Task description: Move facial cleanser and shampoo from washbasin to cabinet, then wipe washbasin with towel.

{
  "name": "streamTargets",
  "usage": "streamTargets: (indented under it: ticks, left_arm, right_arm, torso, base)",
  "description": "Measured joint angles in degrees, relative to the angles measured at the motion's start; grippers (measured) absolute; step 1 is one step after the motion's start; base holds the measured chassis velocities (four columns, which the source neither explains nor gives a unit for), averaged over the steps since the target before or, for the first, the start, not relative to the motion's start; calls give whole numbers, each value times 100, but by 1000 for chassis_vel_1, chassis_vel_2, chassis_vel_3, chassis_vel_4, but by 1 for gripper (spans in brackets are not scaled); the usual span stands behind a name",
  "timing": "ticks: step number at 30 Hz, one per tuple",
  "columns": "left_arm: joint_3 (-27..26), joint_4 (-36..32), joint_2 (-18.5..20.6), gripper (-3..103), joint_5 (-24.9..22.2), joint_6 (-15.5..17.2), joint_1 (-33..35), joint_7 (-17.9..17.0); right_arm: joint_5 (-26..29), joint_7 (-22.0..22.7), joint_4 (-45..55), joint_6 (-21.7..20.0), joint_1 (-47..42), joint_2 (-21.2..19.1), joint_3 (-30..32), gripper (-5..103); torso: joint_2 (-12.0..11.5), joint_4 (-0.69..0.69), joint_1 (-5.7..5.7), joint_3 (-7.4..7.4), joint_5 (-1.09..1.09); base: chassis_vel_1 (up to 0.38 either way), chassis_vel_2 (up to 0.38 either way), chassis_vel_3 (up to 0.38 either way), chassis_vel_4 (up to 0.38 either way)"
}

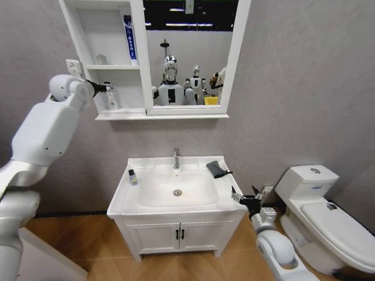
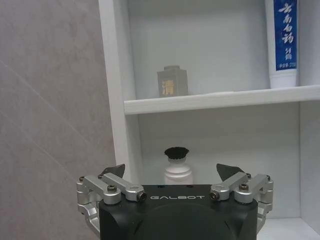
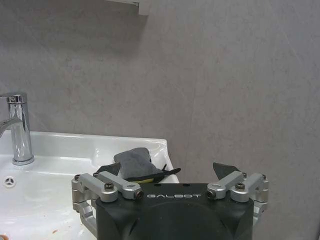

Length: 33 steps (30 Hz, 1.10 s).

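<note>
The cabinet (image 1: 111, 114) hangs at the upper left beside the mirror. A white bottle with a black cap (image 2: 176, 169) stands upright on its lower shelf. My left gripper (image 1: 107, 88) is open and empty just in front of that bottle (image 1: 111, 100), not touching it. A small bottle with a dark cap (image 1: 133, 177) stands on the left rim of the washbasin (image 1: 176, 209). I cannot tell which bottle is the facial cleanser and which the shampoo. The dark grey towel (image 1: 217, 169) lies on the basin's back right corner. My right gripper (image 1: 239, 196) is open by the basin's right edge, short of the towel (image 3: 132, 162).
A blue-and-white tube (image 1: 130, 38) and a small grey jar (image 2: 172, 81) stand on the shelf above. The chrome tap (image 1: 176, 158) rises behind the bowl. The vanity doors (image 1: 176, 234) are below, a white toilet (image 1: 322, 211) to the right.
</note>
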Motion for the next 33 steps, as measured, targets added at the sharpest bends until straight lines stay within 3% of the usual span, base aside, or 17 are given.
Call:
streamTargets:
  ticks: [6,9,11,12,14,16,17,18,20,21,23,24,26,27,29,30,33]
  left_arm:
    - [-461,-1144,581,100,-766,79,624,-454]
    - [-990,-2170,1055,100,-1313,82,1623,-860]
    - [-1144,-2458,1159,100,-1404,65,1951,-964]
    - [-1520,-2943,1296,100,-1453,1,2635,-1092]
    - [-1780,-3201,1347,100,-1425,-44,3060,-1175]
    - [-1961,-3545,1246,100,-1350,-143,3732,-1509]
    - [-1971,-3619,1060,100,-1246,-198,4046,-1721]
    - [-1971,-3619,1060,100,-1246,-198,4046,-1721]
    - [-1983,-3652,796,100,-736,-410,4597,-1843]
    - [-1983,-3652,796,100,-736,-410,4597,-1843]
    - [-2008,-3543,531,100,8,-637,5055,-1690]
    - [-2008,-3543,531,100,8,-637,5055,-1690]
    - [-2041,-3254,126,100,913,-1020,5530,-1319]
    - [-2041,-3254,126,100,913,-1020,5530,-1319]
    - [-2068,-2997,-194,100,1540,-1388,5776,-1028]
    - [-2096,-2778,-605,100,1995,-1665,6041,-890]
    - [-2097,-2737,-979,100,2158,-1691,6331,-885]
  right_arm:
    - [-9,6,101,0,-66,-12,7,100]
    - [-12,10,167,-7,-87,-5,6,100]
    - [-20,11,181,-8,-98,12,4,100]
    - [-49,12,204,-10,-135,62,8,100]
    - [-75,18,208,-10,-160,95,12,100]
    - [-168,27,283,14,-293,202,86,100]
    - [-198,69,339,30,-400,262,131,100]
    - [-198,69,339,30,-400,262,131,100]
    - [-205,114,386,35,-413,263,167,100]
    - [-205,114,386,35,-413,263,167,100]
    - [-183,140,398,34,-381,249,182,100]
    - [-183,140,398,34,-381,249,182,100]
    - [-181,144,403,37,-397,267,190,100]
    - [-181,144,403,37,-397,267,190,100]
    - [-182,144,411,41,-425,294,190,100]
    - [-190,144,416,46,-450,319,180,100]
    - [-198,144,403,48,-453,315,175,100]
  torso:
    - [0,-5,0,0,2]
    - [0,-2,0,0,-1]
    - [0,-1,0,0,-1]
    - [0,-3,-1,0,-1]
    - [1,-3,0,-1,0]
    - [1,5,-1,-1,3]
    - [1,-9,-1,0,0]
    - [1,-9,-1,0,0]
    - [1,-10,-1,0,2]
    - [1,-10,-1,0,2]
    - [1,-2,0,0,2]
    - [1,-2,0,0,2]
    - [1,0,0,0,2]
    - [1,0,0,0,2]
    - [1,-4,0,0,1]
    - [0,-4,0,0,1]
    - [0,-5,1,1,1]
  base:
    - [0,0,0,0]
    - [0,0,0,0]
    - [0,0,0,0]
    - [0,0,0,0]
    - [0,0,0,0]
    - [0,0,0,0]
    - [0,0,0,0]
    - [0,0,0,0]
    - [0,0,0,0]
    - [0,0,0,0]
    - [0,0,0,0]
    - [0,0,0,0]
    - [0,0,0,0]
    - [0,0,0,0]
    - [0,0,0,0]
    - [0,0,0,0]
    - [0,0,0,0]
